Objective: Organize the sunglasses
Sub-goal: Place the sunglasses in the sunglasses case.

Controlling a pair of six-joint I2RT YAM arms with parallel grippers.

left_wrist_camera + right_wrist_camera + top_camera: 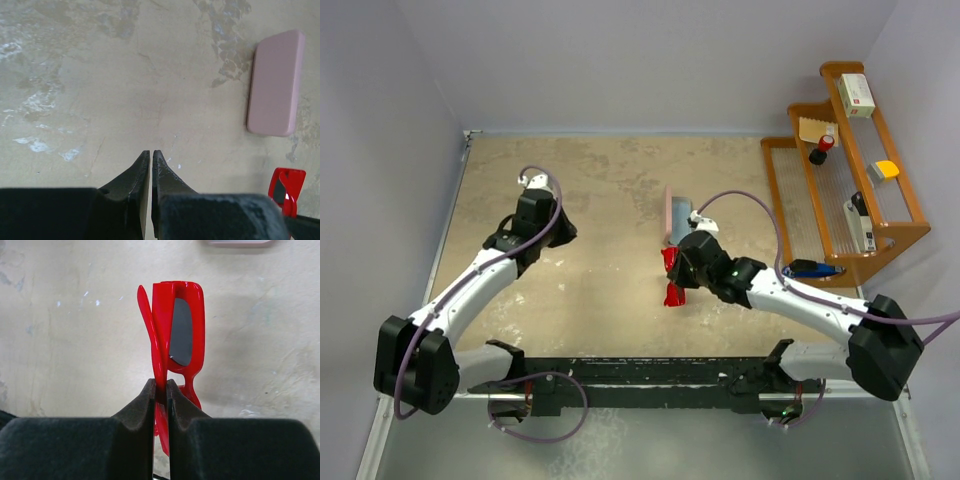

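Note:
The red sunglasses (674, 294) (175, 330) are folded and held on edge, a temple arm pinched between the jaws of my right gripper (682, 270) (160, 382). They sit just on the near side of the pink case (675, 215), which stands open on the table. My left gripper (534, 196) (151, 152) is shut on nothing, over bare table well to the left. In the left wrist view the case (276, 82) is at the upper right and one end of the sunglasses (286, 185) shows at the lower right. A sliver of the case (240, 242) shows at the top edge of the right wrist view.
A wooden tiered rack (895, 228) stands at the table's right edge, holding small boxes and bottles. A blue object (813, 268) lies at its foot, close to my right forearm. Grey walls close off the back and both sides of the table.

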